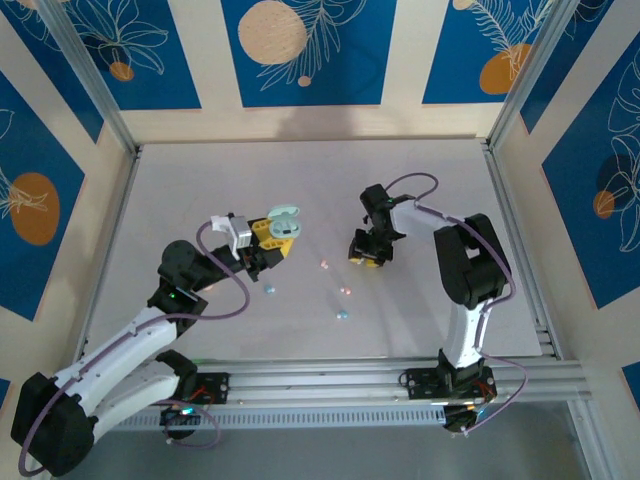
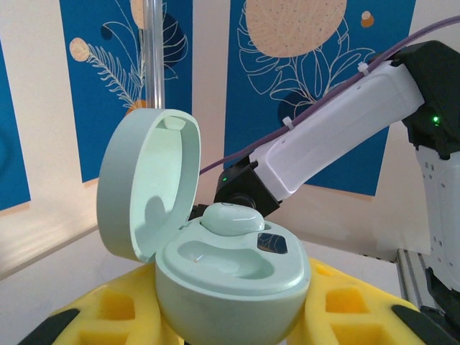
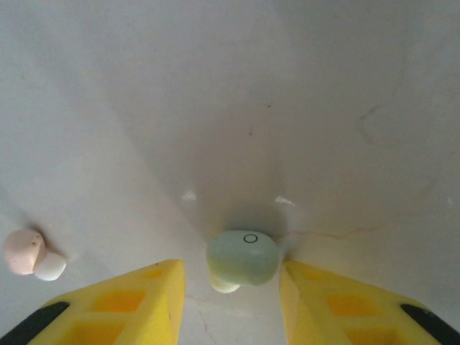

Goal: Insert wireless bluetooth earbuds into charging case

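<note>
Pink bud [image 3: 24, 251] lies near R claw [image 3: 230, 291], open astride mint bud [image 3: 242, 257]; L claw [image 1: 271, 238] grips mint case [image 2: 231, 289].

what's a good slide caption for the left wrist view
Left gripper holds the open mint charging case, one mint earbud seated, one slot empty.

Pale grey-white table [image 1: 200, 180] with faint scuffs, boxed in by cream walls [image 1: 208, 60] that carry blue panels [image 1: 345, 60] printed with white leaf line-art and orange and peach discs. Silver aluminium posts [image 1: 88, 75] run up the back corners, and an extruded rail [image 1: 330, 385] crosses the table's near edge. Light is soft and even, with a dim shadow on the back wall just above the table's far edge.
</note>
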Controlling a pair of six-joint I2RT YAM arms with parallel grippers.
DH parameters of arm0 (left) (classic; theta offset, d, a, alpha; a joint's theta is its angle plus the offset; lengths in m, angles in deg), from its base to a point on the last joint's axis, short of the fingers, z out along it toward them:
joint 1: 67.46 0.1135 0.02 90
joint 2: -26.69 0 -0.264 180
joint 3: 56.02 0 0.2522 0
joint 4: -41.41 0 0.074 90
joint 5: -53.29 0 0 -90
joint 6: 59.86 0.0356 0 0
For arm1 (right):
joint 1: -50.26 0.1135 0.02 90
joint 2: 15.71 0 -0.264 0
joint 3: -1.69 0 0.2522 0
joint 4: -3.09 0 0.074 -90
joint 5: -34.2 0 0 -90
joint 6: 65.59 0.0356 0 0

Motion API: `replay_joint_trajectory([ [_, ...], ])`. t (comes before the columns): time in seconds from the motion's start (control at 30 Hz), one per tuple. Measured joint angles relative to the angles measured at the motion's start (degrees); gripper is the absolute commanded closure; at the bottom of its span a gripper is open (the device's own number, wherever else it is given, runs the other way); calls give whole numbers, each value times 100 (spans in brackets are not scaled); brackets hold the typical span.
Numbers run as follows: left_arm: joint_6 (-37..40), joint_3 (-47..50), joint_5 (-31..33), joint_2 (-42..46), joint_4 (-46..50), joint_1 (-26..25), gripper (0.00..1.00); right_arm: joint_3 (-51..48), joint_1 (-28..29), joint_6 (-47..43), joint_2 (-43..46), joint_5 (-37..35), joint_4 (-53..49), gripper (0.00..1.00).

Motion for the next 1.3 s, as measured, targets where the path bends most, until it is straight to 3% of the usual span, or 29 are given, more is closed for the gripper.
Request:
replay_joint_trajectory([
  [0.43,2,0,2,0,0,0,70,540,146,-249,-343,-273,-144,60],
  [0.9,2,2,2,0,2,0,70,1045,339,-896,-669,-763,-678,75],
  [1.3,2,17,2,0,0,0,70,1287,490,-953,-828,-1062,-929,75],
])
